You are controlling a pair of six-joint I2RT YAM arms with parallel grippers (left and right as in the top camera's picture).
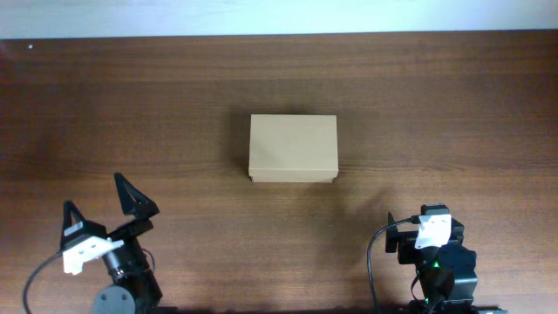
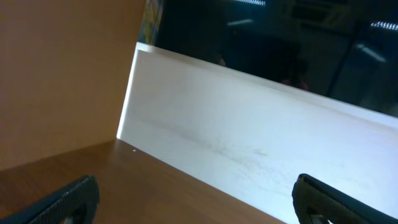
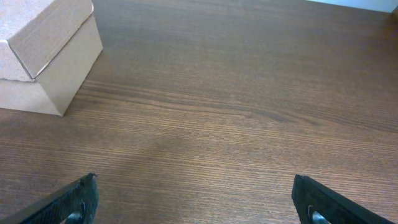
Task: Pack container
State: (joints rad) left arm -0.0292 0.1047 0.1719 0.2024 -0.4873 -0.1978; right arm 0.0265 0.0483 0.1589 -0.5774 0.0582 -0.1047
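Observation:
The container (image 1: 292, 149) is a plain tan cardboard box with its lid shut, standing at the middle of the wooden table. Its corner also shows at the top left of the right wrist view (image 3: 46, 53). My left gripper (image 1: 102, 209) is open and empty at the near left, well apart from the box; in the left wrist view its fingertips (image 2: 196, 199) frame the table's far edge and a white wall. My right gripper (image 3: 196, 202) is open and empty over bare wood; overhead, its arm sits at the near right and the left finger shows beside the wrist.
The table (image 1: 436, 105) is dark brown wood. A white wall strip (image 1: 279, 16) runs along its far edge. A tan panel (image 2: 56, 74) and the white wall (image 2: 249, 143) show in the left wrist view.

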